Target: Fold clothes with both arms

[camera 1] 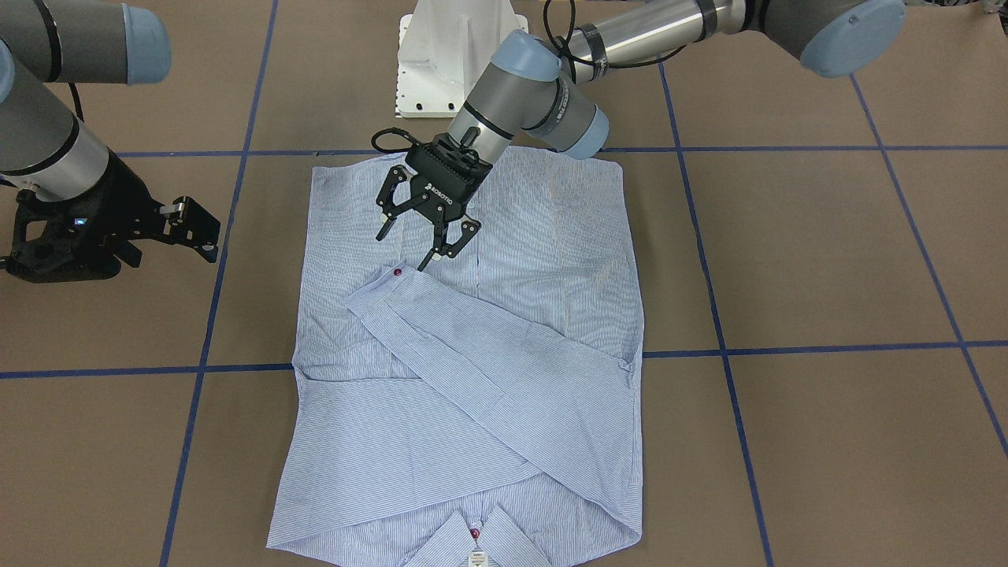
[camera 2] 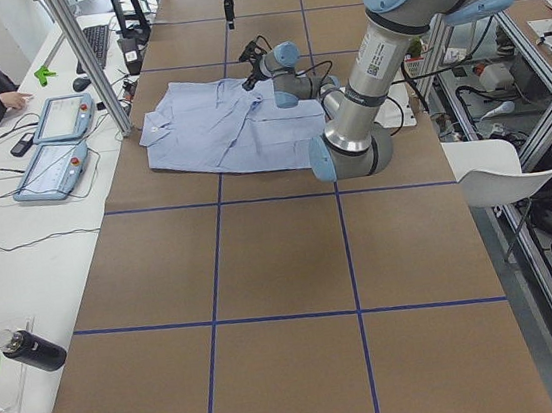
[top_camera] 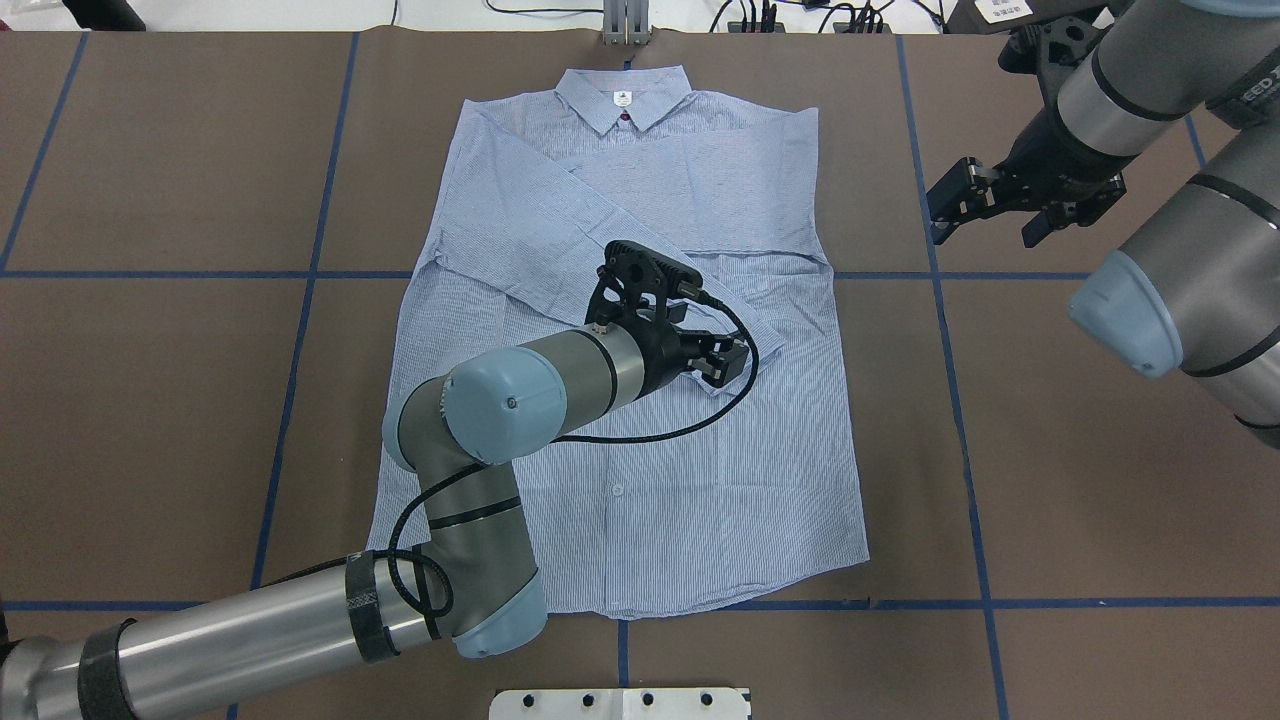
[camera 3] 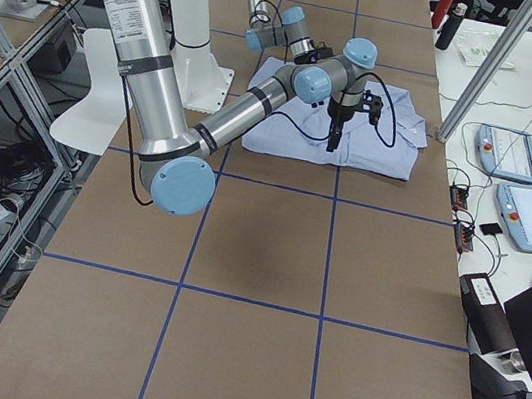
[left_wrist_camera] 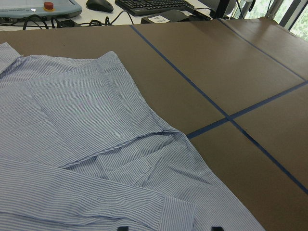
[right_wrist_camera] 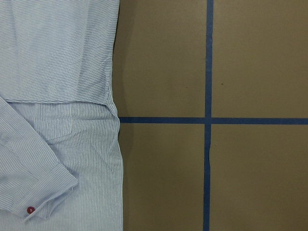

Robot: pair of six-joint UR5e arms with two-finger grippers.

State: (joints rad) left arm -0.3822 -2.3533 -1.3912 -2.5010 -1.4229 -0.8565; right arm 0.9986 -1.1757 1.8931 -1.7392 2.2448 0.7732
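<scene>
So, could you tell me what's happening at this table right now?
The robot is partway through folding a striped shirt, which lies flat and front up on the table, with both sleeves already crossed over its chest. The left claw hangs open over the cuff of the top sleeve and holds nothing. The right claw is off to the shirt's side, over bare table.

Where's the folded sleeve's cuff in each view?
Front-facing: cuff centre-left, below left gripper.
Overhead: cuff right of left gripper.
Exterior left: too small.
Exterior right: too small.
Left wrist: cuff bottom centre.
Right wrist: cuff bottom left.
Shared landmark: tape cross beside shirt.
</scene>
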